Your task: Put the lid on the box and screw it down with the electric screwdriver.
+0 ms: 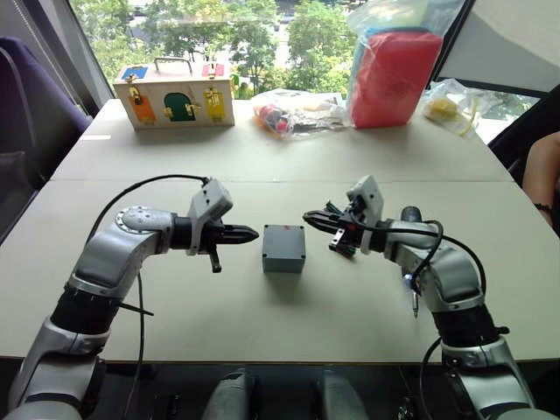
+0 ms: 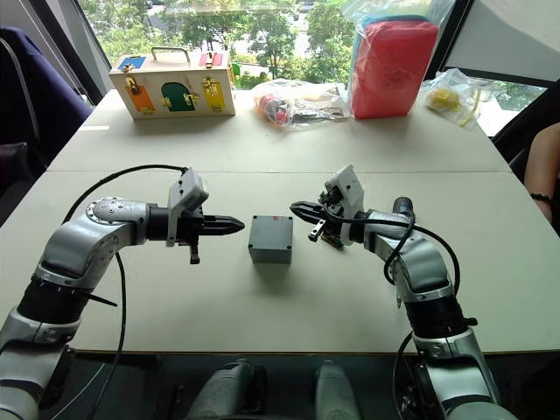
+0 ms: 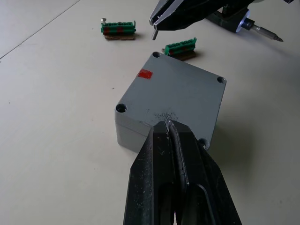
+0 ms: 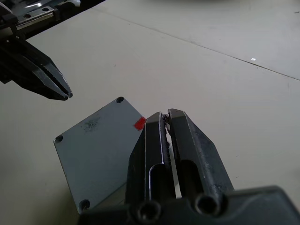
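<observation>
Tabletop (image 1: 262,157), lidded box (image 1: 283,248) between closed grippers (image 1: 248,234) (image 1: 311,217); right's pinch possibly a screw (image 3: 154,34).

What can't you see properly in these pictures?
- Electric screwdriver: in the head views the right arm covers most of it, and in the left wrist view the top edge cuts it off.
- Inside of the box: hidden under the lid.
- Small metal piece pinched by the right gripper: too small to be sure, probably a screw.
- Person: cut off by the right edge of the head views.
</observation>
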Available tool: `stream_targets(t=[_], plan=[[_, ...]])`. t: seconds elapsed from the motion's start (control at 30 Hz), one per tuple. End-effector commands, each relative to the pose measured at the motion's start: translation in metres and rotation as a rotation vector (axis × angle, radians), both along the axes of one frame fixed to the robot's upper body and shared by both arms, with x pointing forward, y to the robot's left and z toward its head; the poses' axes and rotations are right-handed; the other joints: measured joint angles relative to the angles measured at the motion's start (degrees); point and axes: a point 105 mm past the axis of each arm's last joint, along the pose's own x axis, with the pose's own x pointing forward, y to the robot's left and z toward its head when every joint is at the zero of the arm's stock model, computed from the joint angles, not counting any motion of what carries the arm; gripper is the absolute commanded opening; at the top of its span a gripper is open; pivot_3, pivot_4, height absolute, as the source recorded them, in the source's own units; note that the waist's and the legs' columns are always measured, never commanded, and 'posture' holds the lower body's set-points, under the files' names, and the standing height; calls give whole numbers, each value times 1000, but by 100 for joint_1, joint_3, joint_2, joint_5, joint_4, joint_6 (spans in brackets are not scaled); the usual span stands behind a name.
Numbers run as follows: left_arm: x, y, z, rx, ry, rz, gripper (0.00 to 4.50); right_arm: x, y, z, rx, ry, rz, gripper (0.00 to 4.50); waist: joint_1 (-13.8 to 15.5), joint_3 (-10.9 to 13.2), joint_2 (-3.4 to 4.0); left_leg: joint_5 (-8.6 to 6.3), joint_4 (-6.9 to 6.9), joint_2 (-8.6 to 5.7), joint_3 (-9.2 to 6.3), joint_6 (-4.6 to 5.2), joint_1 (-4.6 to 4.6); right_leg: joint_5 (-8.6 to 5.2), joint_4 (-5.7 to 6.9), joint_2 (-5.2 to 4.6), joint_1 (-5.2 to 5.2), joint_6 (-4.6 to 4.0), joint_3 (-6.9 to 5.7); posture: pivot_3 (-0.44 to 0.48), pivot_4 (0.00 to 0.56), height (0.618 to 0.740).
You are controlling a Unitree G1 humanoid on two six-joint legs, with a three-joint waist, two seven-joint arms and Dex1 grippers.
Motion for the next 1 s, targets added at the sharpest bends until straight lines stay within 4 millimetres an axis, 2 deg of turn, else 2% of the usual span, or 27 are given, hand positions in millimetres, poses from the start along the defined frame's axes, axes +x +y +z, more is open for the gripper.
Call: stream_targets(t=[0.03, 0.67, 1.0], plan=[[0, -2, 8, -15, -39, -11, 0, -5, 7, 9, 15, -31, 24, 49, -2, 0, 0, 0, 0, 0, 0, 0, 0, 0, 0, 0, 0, 0, 0, 0, 150, 740], [2, -1, 4, -19, -42, -7, 0, -3, 6, -10, -50, 4, 26, 49, 0, 0, 0, 0, 0, 0, 0, 0, 0, 0, 0, 2, 0, 0, 0, 0, 150, 740], [2, -2, 2, -20, -44, -7, 0, 2, 3, -9, -55, -9, 7, 49, -2, 0, 0, 0, 0, 0, 0, 0, 2, 0, 0, 3, 1, 0, 0, 0, 150, 740]])
